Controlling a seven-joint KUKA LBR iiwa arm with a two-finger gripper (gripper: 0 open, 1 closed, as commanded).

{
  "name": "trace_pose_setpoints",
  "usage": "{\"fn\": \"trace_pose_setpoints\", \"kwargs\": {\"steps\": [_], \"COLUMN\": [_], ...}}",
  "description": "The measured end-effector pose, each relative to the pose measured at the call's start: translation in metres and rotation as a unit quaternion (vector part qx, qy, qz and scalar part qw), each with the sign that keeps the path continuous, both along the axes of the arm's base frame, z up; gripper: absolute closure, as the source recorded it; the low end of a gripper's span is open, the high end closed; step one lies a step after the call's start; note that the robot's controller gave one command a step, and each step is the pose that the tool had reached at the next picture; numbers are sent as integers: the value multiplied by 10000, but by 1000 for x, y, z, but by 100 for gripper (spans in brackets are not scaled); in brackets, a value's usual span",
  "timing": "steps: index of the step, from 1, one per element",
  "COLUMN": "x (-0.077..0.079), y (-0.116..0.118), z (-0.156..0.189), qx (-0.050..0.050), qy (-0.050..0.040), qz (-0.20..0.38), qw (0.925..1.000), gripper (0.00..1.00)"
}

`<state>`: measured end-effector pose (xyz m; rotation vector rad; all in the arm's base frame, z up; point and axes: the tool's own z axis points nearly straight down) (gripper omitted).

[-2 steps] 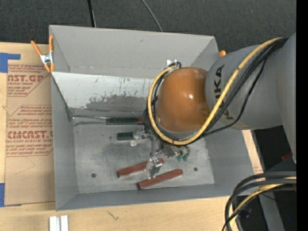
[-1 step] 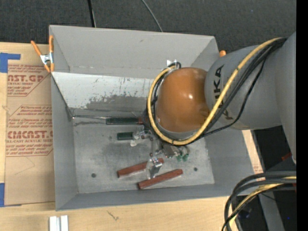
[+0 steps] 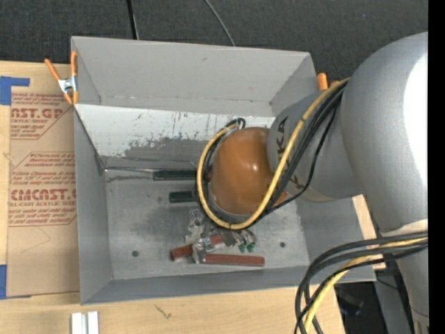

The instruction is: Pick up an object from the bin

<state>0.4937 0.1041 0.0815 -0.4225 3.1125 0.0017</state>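
Gripper (image 3: 203,245) sits low over the bin (image 3: 132,214) floor under the arm's orange cover (image 3: 240,172); open or closed, I cannot tell. A long reddish-brown stick (image 3: 233,260) lies right beneath it, stretching to either side. A short dark bar (image 3: 182,197) lies just beyond it.

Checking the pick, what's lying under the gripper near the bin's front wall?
A long reddish-brown bar lies on the bin floor beneath the gripper. The gripper covers part of it, and the orange wrist cover hides the floor behind.
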Motion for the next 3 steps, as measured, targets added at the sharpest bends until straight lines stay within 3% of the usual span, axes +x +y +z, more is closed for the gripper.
{"fn": "trace_pose_setpoints", "kwargs": {"steps": [1, 2, 3], "x": [0, 18, -10], "y": [0, -9, 14], "z": [0, 4, 208], "qx": [-1, 35, -4], "qy": [0, 66, 6], "qz": [2, 452, 542], "qw": [10000, 9990, 9985], "gripper": [100, 100, 100]}}
